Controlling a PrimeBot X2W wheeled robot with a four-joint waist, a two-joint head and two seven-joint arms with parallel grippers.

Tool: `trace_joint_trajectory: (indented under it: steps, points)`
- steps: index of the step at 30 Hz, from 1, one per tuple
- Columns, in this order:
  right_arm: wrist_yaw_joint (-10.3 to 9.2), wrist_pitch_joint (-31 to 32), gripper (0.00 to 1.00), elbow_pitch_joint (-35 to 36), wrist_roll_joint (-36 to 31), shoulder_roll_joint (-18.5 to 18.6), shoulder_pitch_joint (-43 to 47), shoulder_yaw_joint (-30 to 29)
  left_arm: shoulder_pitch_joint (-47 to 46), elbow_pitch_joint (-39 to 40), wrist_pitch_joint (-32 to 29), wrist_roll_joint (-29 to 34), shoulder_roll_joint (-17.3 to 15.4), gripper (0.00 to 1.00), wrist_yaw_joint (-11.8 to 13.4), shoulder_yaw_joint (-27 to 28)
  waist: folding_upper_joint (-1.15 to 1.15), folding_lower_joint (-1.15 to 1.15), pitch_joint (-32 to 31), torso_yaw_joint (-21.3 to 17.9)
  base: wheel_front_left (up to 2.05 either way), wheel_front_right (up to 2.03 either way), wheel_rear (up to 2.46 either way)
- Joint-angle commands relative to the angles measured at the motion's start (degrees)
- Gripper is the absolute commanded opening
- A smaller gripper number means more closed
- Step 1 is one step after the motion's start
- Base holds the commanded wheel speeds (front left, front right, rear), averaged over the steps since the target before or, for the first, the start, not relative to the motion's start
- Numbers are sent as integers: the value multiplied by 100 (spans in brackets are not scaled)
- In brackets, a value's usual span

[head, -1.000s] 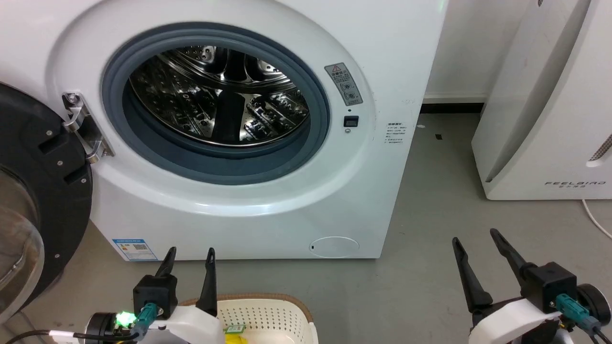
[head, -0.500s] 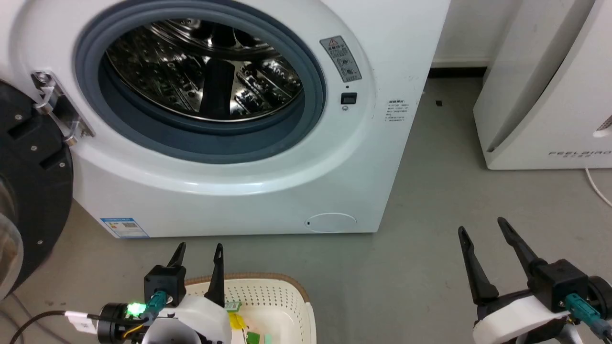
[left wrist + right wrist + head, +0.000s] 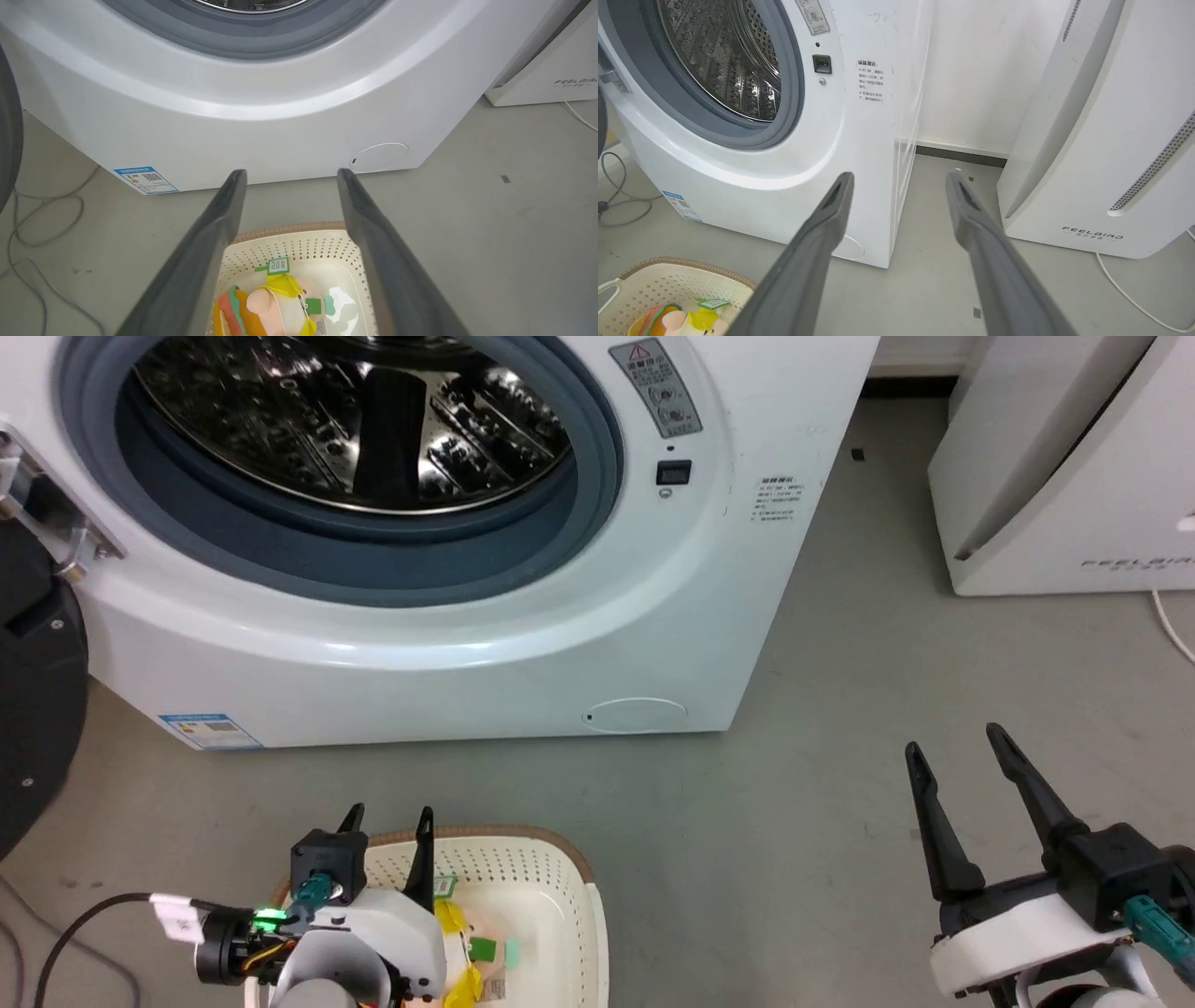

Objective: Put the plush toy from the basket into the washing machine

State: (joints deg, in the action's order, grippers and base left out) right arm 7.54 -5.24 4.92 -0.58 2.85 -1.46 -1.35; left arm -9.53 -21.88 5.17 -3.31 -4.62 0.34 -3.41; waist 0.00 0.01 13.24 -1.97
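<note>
The plush toy (image 3: pixel 266 303) lies in the basket (image 3: pixel 289 228) before the washing machine (image 3: pixel 467 653). Above it the left gripper (image 3: pixel 291 173) hangs, 2 fingers (image 3: pixel 210 242) spread, empty; the right gripper (image 3: pixel 955 742) gapes empty too. The white appliance (image 3: pixel 1087 163) reads FEELBIRD; the washer's blue sticker (image 3: pixel 145 179) perhaps bears a QR code.

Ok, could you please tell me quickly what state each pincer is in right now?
Left pincer: open, holding nothing.
Right pincer: open, holding nothing.

Left hand (image 3: pixel 389 814) and right hand (image 3: pixel 954 737) both gape.
</note>
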Motion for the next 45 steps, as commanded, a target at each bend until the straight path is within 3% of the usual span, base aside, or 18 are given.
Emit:
trace_joint_trajectory:
  steps: [1,31,45]
  points:
    - [-2,-66,100,39,-16,1,-118,-12,-187,-238,39,-38,-54,100,-27,-50,0,-1,135,-33,0,0,0]
    - [-3,-425,100,530,-169,2,-496,-118,-1416,-2484,-515,-212,-490,100,67,-530,0,-1,1823,-279,0,0,0]
    - [-4,-592,100,881,-222,2,-627,-70,-2142,-3313,-511,-370,-721,100,-35,-752,0,-1,2774,-355,0,0,0]
